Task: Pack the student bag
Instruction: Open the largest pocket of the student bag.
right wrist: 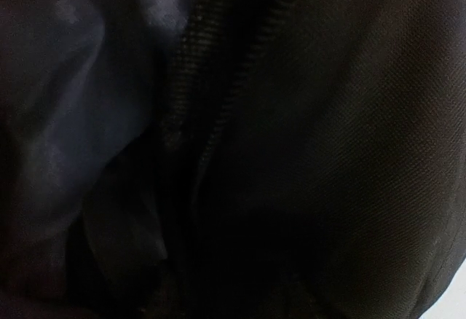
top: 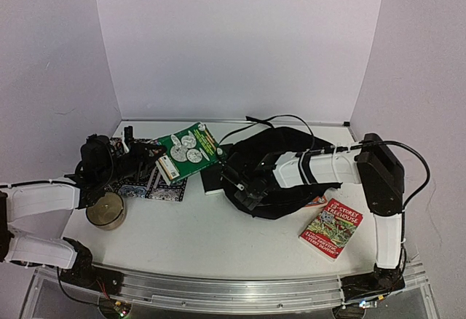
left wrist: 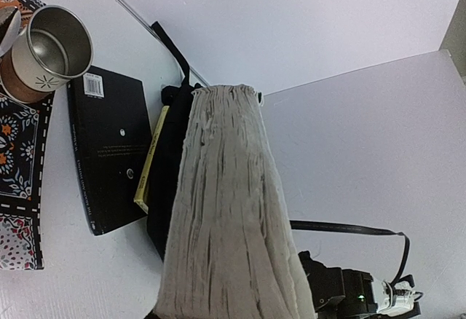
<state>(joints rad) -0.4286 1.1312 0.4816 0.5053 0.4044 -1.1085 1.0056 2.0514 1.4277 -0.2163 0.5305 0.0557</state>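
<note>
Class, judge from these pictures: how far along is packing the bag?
Done: nothing visibly packed; the inside of the bag is hidden. In hand: the left tool holds the green book up beside the bag; the right tool is at its fabric. Left: the red book and black notebook lie on the table.

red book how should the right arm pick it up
The red book lies flat on the table, cover up, so probably take its free right edge: come in low from the right, one of the jaws slipped under, the other on the cover. Its left side is close to the bag, leaving less room.
</note>
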